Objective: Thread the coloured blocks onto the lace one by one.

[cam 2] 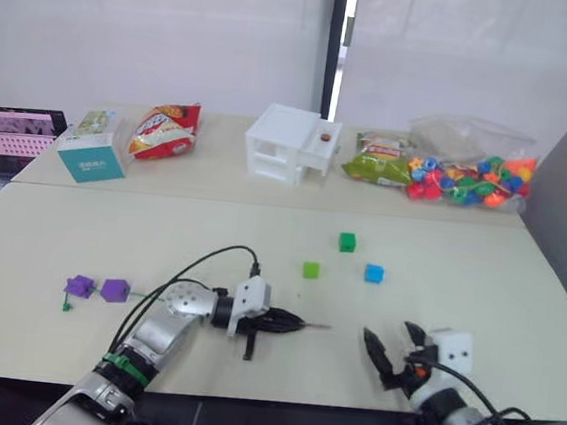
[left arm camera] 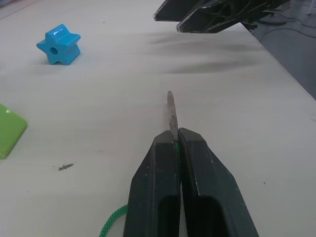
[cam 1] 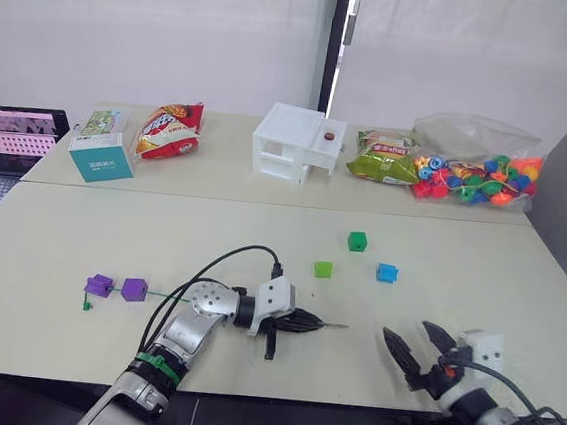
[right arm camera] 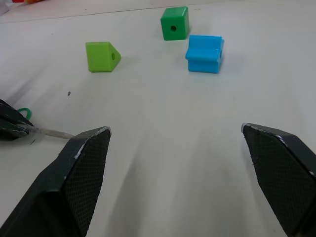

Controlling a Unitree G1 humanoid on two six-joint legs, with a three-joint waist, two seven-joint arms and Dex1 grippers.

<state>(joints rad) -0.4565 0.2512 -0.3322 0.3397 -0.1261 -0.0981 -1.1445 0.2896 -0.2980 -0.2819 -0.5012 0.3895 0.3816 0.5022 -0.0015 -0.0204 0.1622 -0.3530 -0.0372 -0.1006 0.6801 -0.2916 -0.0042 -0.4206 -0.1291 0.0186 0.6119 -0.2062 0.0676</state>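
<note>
The lace [left arm camera: 172, 116] is pinched just behind its grey tip by the left gripper [cam 1: 305, 323], whose 2 black fingers [left arm camera: 155, 197] are pressed together on it. The left wrist view shows the stiff tip jutting out past the fingers and a bit of green cord curling away beneath them. From the head views, the cord runs back toward the robot's left, through 2 purple blocks [cam 1: 116, 288] lying side by side on the table [cam 1: 50, 240], to a small green end [cam 1: 85, 304] near the front edge.

The right gripper [cam 1: 421, 350] hovers low over the table well to the right of the tip, its fingers [right arm camera: 74, 182] spread wide apart and holding nothing. Its wrist view shows 3 loose blocks beyond it: a light green block [right arm camera: 101, 56], a dark green block [right arm camera: 175, 23] and a blue block [right arm camera: 204, 53], each with a hole. The left wrist view shows the blue block with a star-like outline, which the head views do not resolve.
</note>
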